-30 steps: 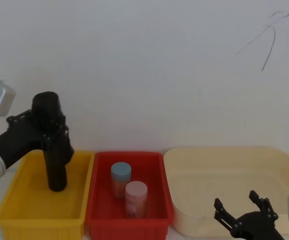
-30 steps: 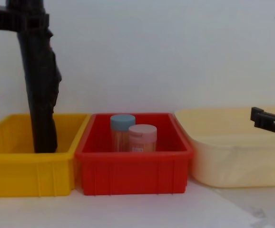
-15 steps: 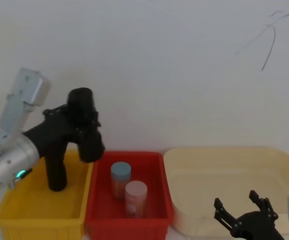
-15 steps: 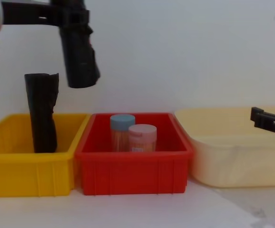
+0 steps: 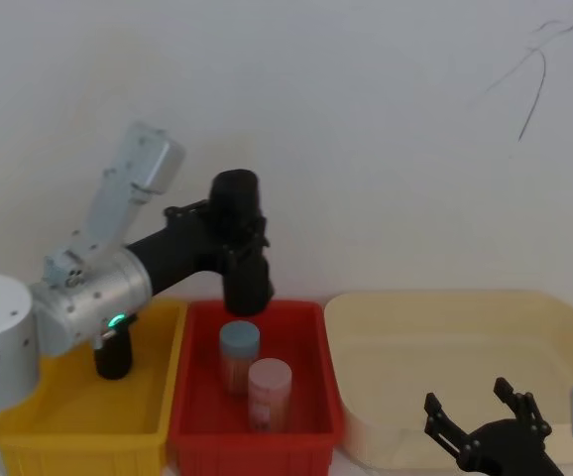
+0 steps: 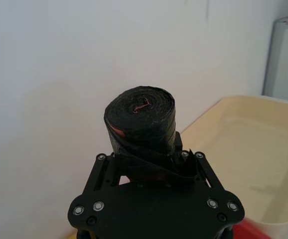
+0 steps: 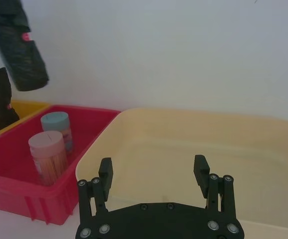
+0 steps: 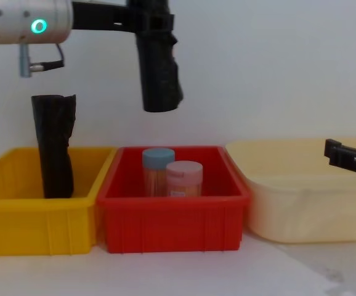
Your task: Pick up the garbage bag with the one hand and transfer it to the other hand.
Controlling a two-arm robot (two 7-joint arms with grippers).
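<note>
Black garbage bag (image 8: 158, 80), its red label (image 7: 25, 36) unreadable, clamped in left gripper (image 5: 235, 236) above red bin (image 8: 172, 228); right gripper (image 7: 153, 169) fingers spread wide.

Left gripper (image 5: 235, 230) held high, jaws clamped, right gripper (image 5: 470, 409) low, jaws spread apart

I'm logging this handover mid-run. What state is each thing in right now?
garbage bag, gripped, lifted above the red bin.
left tool, shut on the garbage bag.
right tool, open, low by the cream tub.
second black roll, upright in the yellow bin.
blue-lidded jar, upright, lid on, in the red bin.
pink-lidded jar, upright, lid on, beside it.
cream tub, empty.
</note>
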